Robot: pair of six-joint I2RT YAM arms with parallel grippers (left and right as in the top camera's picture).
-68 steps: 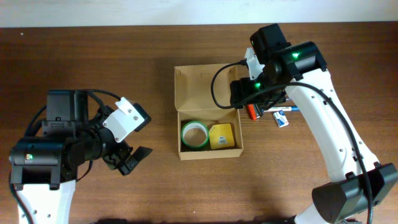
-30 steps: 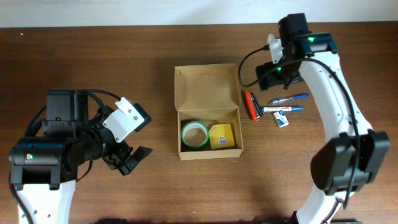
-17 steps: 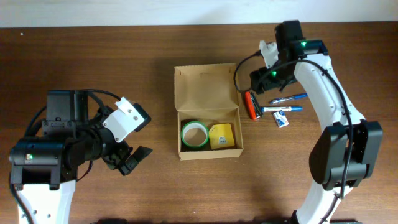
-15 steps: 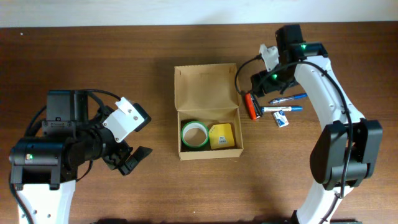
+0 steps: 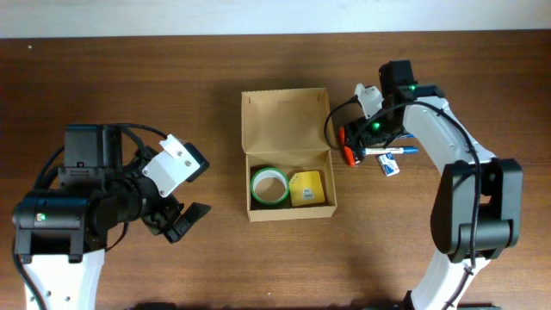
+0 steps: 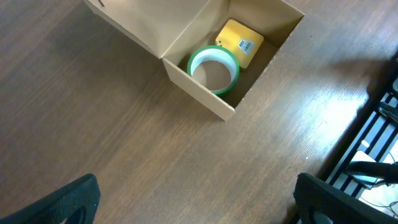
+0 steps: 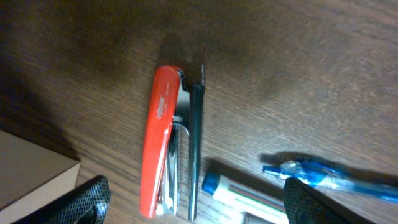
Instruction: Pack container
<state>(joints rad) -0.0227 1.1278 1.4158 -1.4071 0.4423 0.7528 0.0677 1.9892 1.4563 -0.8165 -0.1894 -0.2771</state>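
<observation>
The container (image 5: 288, 205) is a tan cardboard box at the table's middle, its flap lid (image 5: 286, 119) lying open toward the back. Inside lie a green tape roll (image 5: 269, 186) and a yellow packet (image 5: 306, 189). The left wrist view shows the container (image 6: 199, 93), tape roll (image 6: 213, 65) and packet (image 6: 239, 42) too. A red stapler (image 5: 347, 146) lies just right of the box. My right gripper (image 5: 360, 138) hangs open over the stapler (image 7: 160, 155), its fingers either side of it and not touching. My left gripper (image 5: 176, 220) stands open and empty, left of the box.
Blue pens (image 5: 398, 151) and a small blue-and-white item (image 5: 391, 166) lie right of the stapler. A blue pen (image 7: 323, 174) and a white blue-capped pen (image 7: 242, 194) sit near the right fingers. A dark frame (image 6: 379, 124) stands beyond the table edge.
My right arm has swung from the back right down toward the stapler and now hovers over it, jaws still open. The left arm and the box contents have not moved.
</observation>
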